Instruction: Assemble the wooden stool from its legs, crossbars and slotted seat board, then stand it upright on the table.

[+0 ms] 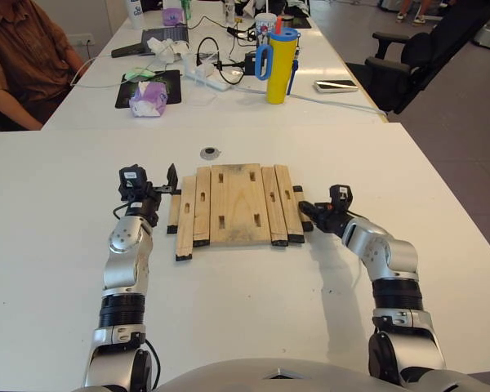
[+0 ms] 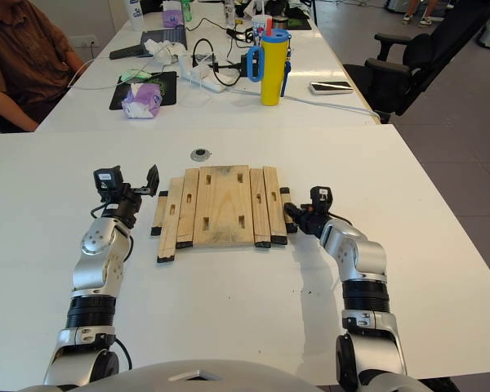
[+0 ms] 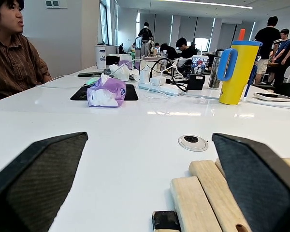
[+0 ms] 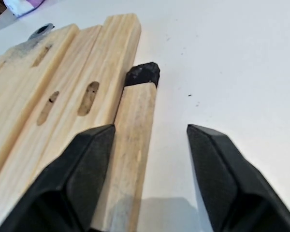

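Right gripper (image 4: 150, 133) first: jaws half open and holding nothing, low over the white table (image 1: 57, 245), straddling the narrow pale wooden crossbar with a black end cap (image 4: 135, 121). It looks lined up to pinch that outermost piece. Just inside that bar lie the slotted pale wooden legs (image 4: 87, 92), packed flat against the broad slotted wooden seat board (image 1: 240, 202), so nothing is assembled yet. Across the stack, the left gripper (image 3: 150, 140) is also open and empty, above the table beside the far-side wooden slats (image 3: 198, 203). Well beyond both grippers stand a yellow tumbler with a blue handle (image 1: 281, 65), something red poking from its lid, and a purple tissue pack (image 1: 149, 98) with white tissue showing.
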You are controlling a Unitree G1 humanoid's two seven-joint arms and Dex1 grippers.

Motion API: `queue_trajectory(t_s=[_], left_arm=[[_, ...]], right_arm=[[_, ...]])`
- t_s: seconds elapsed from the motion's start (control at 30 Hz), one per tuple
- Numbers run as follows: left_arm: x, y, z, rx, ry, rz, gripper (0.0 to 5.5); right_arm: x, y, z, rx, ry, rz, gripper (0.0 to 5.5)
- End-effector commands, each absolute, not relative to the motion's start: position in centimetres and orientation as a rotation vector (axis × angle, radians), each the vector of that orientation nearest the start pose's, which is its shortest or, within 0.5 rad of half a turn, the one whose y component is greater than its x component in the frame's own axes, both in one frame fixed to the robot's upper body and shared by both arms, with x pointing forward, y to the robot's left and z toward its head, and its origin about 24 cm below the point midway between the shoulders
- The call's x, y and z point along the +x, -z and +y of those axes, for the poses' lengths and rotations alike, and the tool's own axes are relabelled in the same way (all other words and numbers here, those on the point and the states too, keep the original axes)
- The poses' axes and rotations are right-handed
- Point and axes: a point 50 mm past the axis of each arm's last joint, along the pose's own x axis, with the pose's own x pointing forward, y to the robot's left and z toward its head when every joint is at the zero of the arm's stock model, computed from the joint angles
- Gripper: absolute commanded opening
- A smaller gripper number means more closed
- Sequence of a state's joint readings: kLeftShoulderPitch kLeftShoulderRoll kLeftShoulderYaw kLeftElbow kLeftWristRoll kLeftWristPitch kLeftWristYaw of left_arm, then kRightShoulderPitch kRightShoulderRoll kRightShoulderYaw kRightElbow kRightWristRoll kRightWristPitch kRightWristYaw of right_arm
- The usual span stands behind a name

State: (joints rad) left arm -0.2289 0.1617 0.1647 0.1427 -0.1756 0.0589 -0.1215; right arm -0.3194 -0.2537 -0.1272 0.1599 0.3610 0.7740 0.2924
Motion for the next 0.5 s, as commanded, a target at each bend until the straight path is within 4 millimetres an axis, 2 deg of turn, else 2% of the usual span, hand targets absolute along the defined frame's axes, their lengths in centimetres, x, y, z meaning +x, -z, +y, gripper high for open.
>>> queue_trajectory(t_s=[0.03, 0.2, 0.33, 0.4, 0.5], left_arm=[[29.5, -7.2, 20.3, -0.044, -0.003, -0.044, 4.77], [29.5, -7.1, 20.4, -0.046, -0.008, -0.04, 4.77], [29.5, -7.1, 20.4, -0.044, -0.009, -0.039, 4.77], [29.6, -7.1, 20.3, -0.044, -0.009, -0.04, 4.77], [29.7, -7.4, 20.2, -0.039, -0.007, -0.044, 4.77]], right_arm=[[27.9, -1.7, -17.9, 0.203, -0.339, 0.683, 2.78], [27.4, -1.4, -17.7, 0.129, -0.368, 0.71, 2.78], [27.5, -1.1, -18.6, -0.005, -0.308, 0.732, 2.78], [27.7, -1.0, -18.8, -0.001, -0.282, 0.738, 2.78], [27.8, -1.0, -18.6, 0.03, -0.274, 0.737, 2.37]])
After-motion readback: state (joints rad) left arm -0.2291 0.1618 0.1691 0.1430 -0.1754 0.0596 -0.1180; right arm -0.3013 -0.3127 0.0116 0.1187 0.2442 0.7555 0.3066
